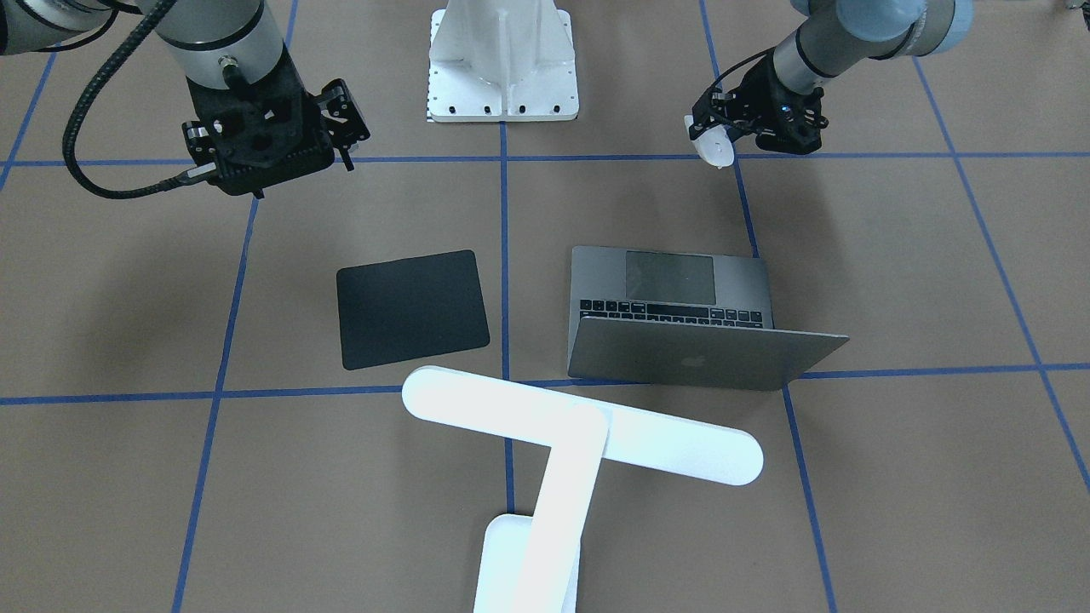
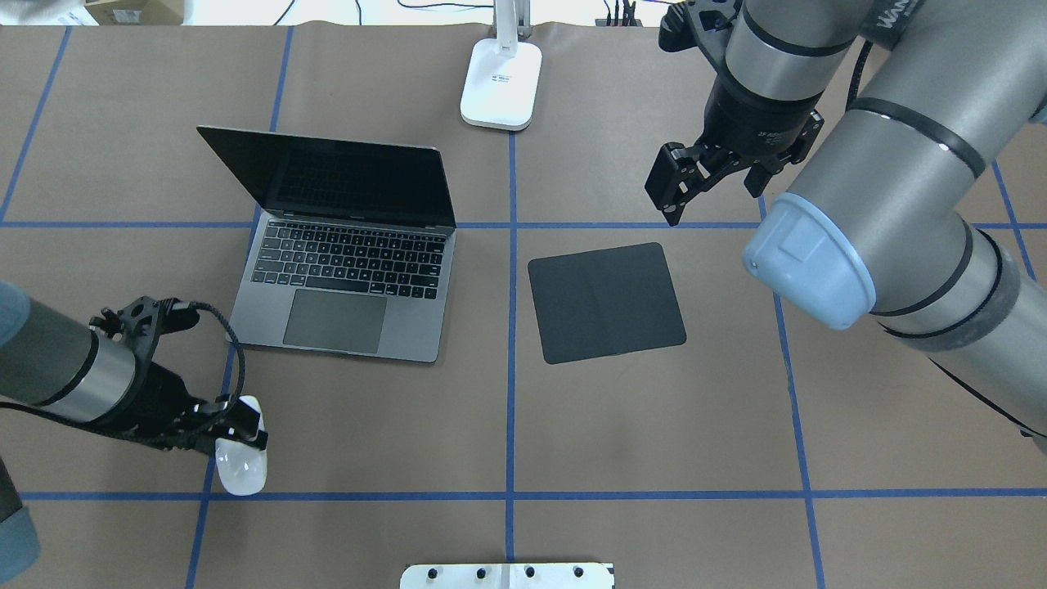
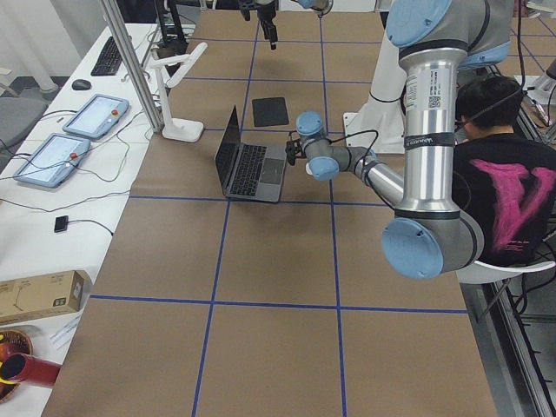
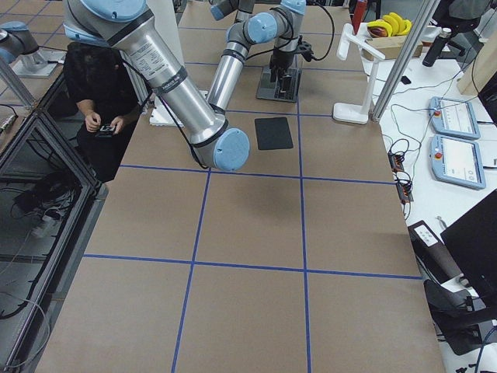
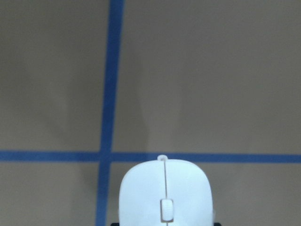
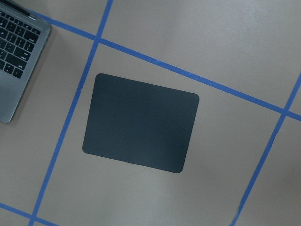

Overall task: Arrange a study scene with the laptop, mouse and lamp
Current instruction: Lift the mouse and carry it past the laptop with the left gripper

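The white mouse (image 2: 240, 470) sticks out of my left gripper (image 2: 235, 438), which is shut on its rear end near the table's front left; from the front, the mouse (image 1: 714, 146) looks tilted in that gripper (image 1: 722, 128). In the left wrist view the mouse (image 5: 164, 193) fills the bottom centre over a blue tape cross. The grey laptop (image 2: 343, 278) stands open just beyond it. The white lamp (image 2: 501, 82) stands at the far edge, its bar head (image 1: 579, 426) level. My right gripper (image 2: 710, 184) hangs open above the table, over the black mat.
A black mat (image 2: 605, 301) lies right of the laptop, and the right wrist view shows this mat (image 6: 141, 122) straight below. The white bolted pedestal (image 1: 502, 68) is at the robot's base. A seated person (image 3: 499, 174) is beside the table.
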